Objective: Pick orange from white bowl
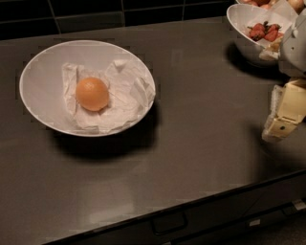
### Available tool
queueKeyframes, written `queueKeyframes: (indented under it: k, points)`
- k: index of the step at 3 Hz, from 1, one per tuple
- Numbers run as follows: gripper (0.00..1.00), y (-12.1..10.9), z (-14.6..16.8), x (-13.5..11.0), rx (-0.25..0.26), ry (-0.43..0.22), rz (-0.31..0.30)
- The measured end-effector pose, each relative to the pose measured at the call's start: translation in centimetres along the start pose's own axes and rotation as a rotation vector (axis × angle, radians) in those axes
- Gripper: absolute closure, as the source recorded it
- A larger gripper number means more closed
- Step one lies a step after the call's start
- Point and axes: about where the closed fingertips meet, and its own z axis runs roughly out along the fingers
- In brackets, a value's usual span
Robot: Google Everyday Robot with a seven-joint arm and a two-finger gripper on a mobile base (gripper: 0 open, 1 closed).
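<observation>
Where the gripper (281,119) hangs: at the 3 o'clock edge of the view, cream-coloured, pointing down over the dark countertop (201,124), partly cut off by the edge.
Gripper's spread: cannot tell from where I stand; what is plain is that no orange is in it.
Nearest neighbour: a smaller white bowl (239,33) of strawberries (264,31), at about 12 o'clock from the gripper, near it; I cannot tell whether they touch.
Orange (92,94): round and matte, near the middle of the white bowl (38,83), resting on the crumpled white paper (128,93) that lines it.
White bowl's place: at 10 o'clock on the countertop, well apart from the smaller white bowl.
Orange relative to gripper: off at 9 o'clock, a shade toward 10, well apart, with bare countertop and the bowl's near rim between.
Done so far: nothing I can vouch for; the fruit lies in its bowl, ungrasped.
Left to do: by my reckoning the whole pick, meaning cross toward 9 o'clock, come down inside the rim, close around the orange and lift it clear.
Watch for: the paper may ride up with the fruit, and the smooth skin could roll if nudged off-centre.
Further out: black tiled wall (95,12) at 12 o'clock; a drawer handle (169,222) under the front edge at 6 o'clock.
</observation>
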Motion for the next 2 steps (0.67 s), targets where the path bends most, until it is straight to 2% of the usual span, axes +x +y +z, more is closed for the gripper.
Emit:
queueKeyframes:
  k: [1, 2]
  points:
    - [0.00, 0.0, 0.0, 0.0, 0.000, 0.000, 0.000]
    - [0.00, -0.5, 0.5, -4.7, -0.013, 0.007, -0.126]
